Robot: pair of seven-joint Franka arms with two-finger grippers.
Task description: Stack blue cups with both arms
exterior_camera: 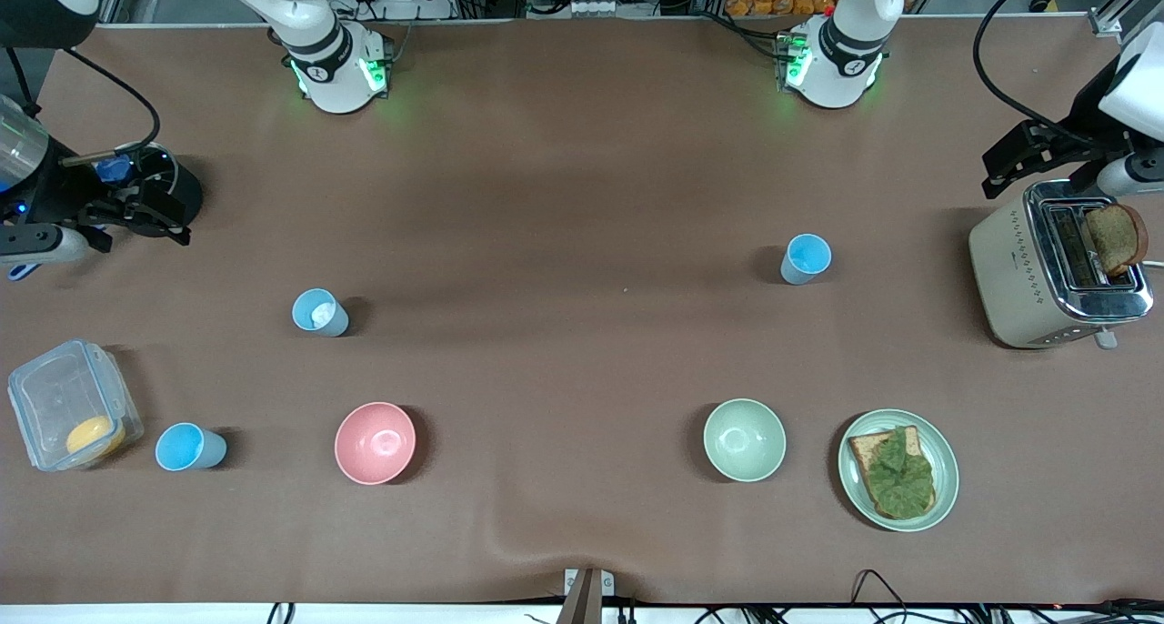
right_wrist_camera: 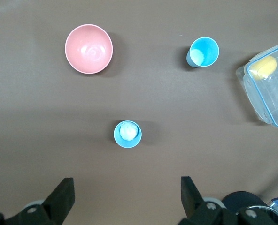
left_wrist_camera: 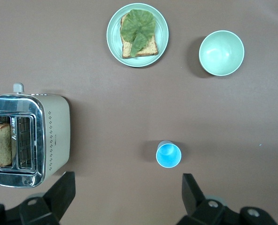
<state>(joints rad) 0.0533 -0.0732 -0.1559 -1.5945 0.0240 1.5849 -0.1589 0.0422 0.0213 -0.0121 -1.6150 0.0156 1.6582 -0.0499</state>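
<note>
Three blue cups stand upright and apart on the brown table. One cup (exterior_camera: 806, 258) (left_wrist_camera: 168, 155) is toward the left arm's end. A second cup (exterior_camera: 319, 312) (right_wrist_camera: 127, 134) is toward the right arm's end, and the third cup (exterior_camera: 189, 447) (right_wrist_camera: 204, 52) stands nearer the front camera, beside a clear container. My left gripper (exterior_camera: 996, 174) (left_wrist_camera: 128, 187) hangs open and empty high over the table by the toaster. High over its own end of the table, my right gripper (exterior_camera: 150, 215) (right_wrist_camera: 126, 187) is open and empty too.
A pink bowl (exterior_camera: 375, 442), a pale green bowl (exterior_camera: 744, 439) and a plate (exterior_camera: 946, 478) with toast and lettuce line the front. A toaster (exterior_camera: 1009, 269) holding bread stands at the left arm's end. The clear container (exterior_camera: 55, 392) and a dark round object (exterior_camera: 182, 187) are at the right arm's end.
</note>
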